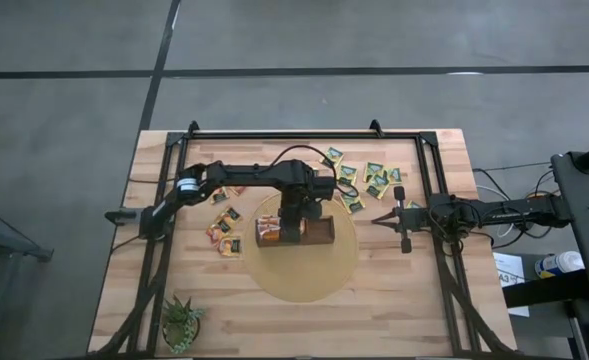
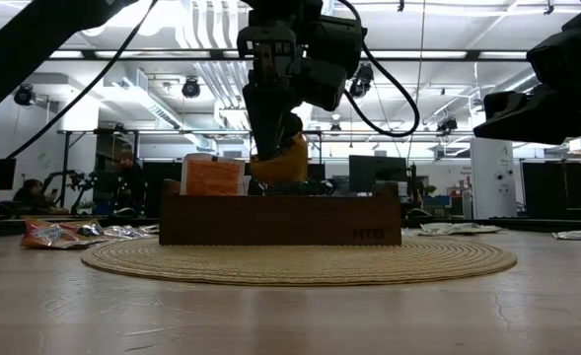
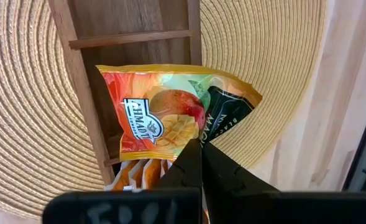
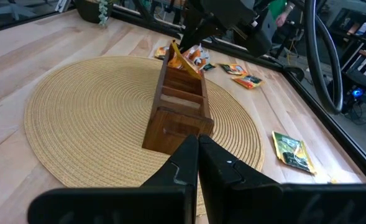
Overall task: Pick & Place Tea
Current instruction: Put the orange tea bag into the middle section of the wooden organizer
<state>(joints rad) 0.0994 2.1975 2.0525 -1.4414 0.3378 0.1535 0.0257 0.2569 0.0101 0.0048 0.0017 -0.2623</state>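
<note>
Left wrist view: left claw (image 3: 201, 149) clamped on orange sachet (image 3: 170, 112)

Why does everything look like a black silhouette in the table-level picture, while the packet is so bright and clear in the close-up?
In the low view the bright ceiling lights sit behind the left gripper and the wooden box, so they show backlit and dark. In the left wrist view the orange tea sachet is evenly lit and its print is readable; the nearby fingers are dark and soft.
</note>
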